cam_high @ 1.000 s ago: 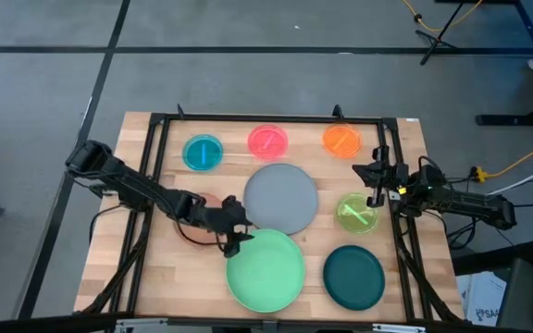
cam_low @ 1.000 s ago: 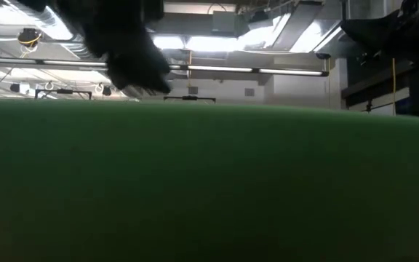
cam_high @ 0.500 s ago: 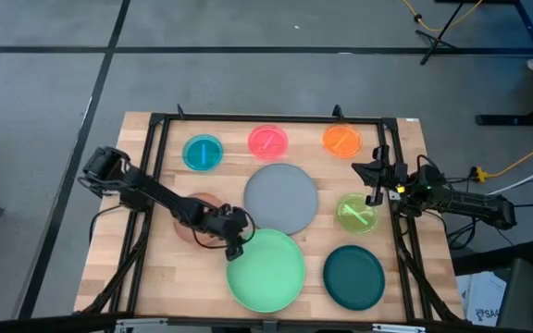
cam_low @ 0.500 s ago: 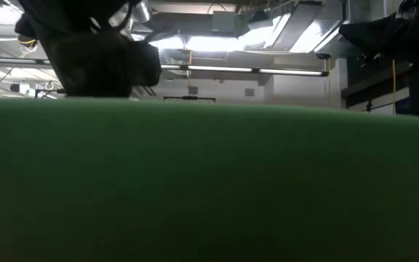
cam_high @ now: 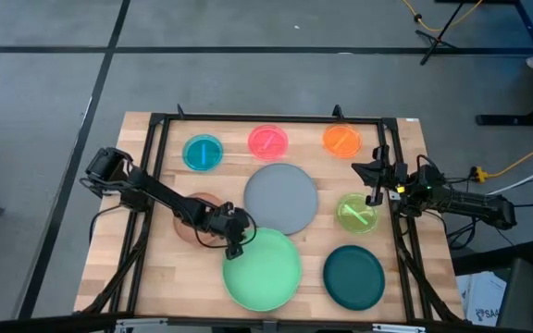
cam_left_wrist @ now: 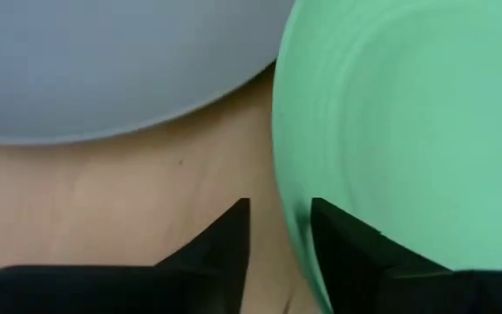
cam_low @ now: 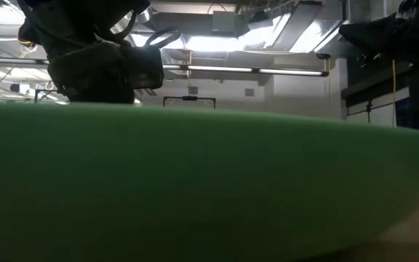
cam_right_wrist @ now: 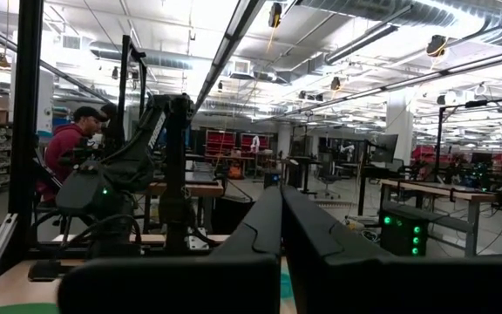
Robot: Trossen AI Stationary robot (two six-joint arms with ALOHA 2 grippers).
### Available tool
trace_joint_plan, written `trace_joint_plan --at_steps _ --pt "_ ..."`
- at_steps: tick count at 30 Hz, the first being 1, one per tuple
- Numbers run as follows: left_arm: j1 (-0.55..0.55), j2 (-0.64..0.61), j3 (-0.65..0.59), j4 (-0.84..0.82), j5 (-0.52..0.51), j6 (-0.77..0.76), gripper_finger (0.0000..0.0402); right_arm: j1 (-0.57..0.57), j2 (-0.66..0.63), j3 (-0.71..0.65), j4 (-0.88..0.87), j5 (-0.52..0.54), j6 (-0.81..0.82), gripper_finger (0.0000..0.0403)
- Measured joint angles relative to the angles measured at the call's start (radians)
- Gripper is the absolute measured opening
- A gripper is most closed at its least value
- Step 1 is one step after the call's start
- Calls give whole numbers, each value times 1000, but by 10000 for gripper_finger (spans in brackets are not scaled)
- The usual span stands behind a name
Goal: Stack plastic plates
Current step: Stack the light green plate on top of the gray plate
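You've got a wooden table (cam_high: 155, 277) on grey floor, a workshop hall behind. The green plate (cam_high: 263, 270) lies flat at the near edge, touching the grey plate (cam_high: 281, 197). Your left gripper (cam_high: 236, 246) reaches in low, fingers (cam_left_wrist: 220, 247) narrowly straddling the green plate's rim. Your right gripper (cam_high: 374, 180) waits high beside the lime plate (cam_high: 356, 212), fingers closed together.

Even light from above, dim at table height

The mint green plate (cam_low: 195, 189) looms blurred and shadowed (ceiling strip lights (cam_low: 253, 70) glare behind it).
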Motion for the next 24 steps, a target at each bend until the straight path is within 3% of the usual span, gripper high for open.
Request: trace_joint_plan --at_steps 10,24 --pt "1 0 0 6 -15 -1 22 0 0 0 -7 17 0 5" --pt "2 -4 46 2 35 65 12 0 0 0 -7 17 0 5"
